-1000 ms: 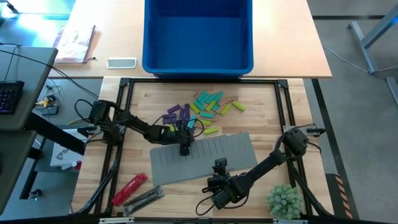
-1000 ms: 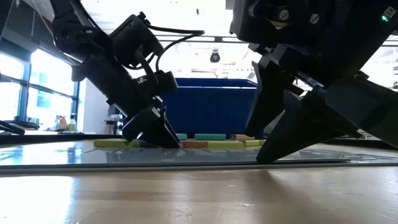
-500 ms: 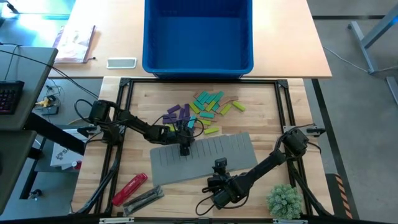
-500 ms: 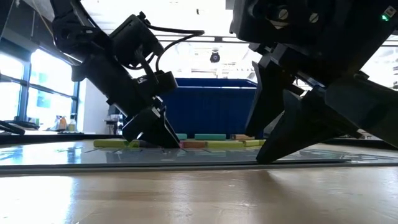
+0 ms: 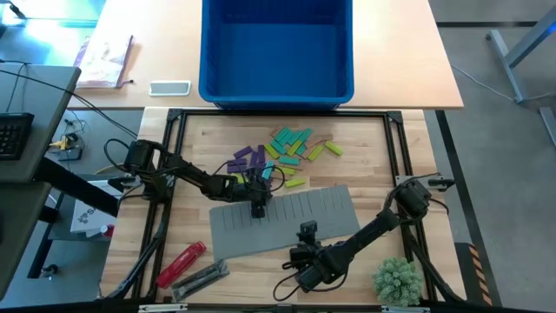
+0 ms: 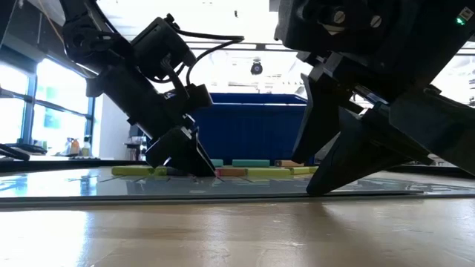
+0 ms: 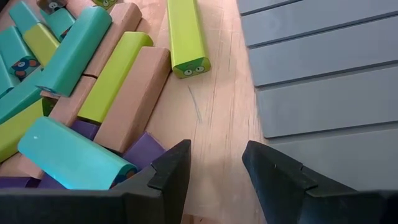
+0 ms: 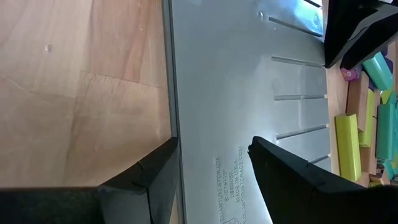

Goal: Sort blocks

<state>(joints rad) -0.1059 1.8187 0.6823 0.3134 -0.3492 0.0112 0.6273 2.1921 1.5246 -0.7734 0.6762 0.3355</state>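
High view: my left pincer (image 5: 257, 207) hangs at the grey mat's (image 5: 313, 217) far edge, just short of the blocks (image 5: 278, 156); my right pincer (image 5: 306, 233) waits nearer. Left wrist view: fingers parted, empty; a purple block (image 7: 144, 151) touches one finger (image 7: 169, 174), lying crosswise on the wooden surface (image 7: 214, 118).

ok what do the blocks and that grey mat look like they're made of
Blocks: likely wood. The tan ones look bare, the teal, lime and purple ones have smooth matte paint. Grey mat: probably moulded plastic, with even ridges, a slight sheen and raised lettering in the right wrist view.
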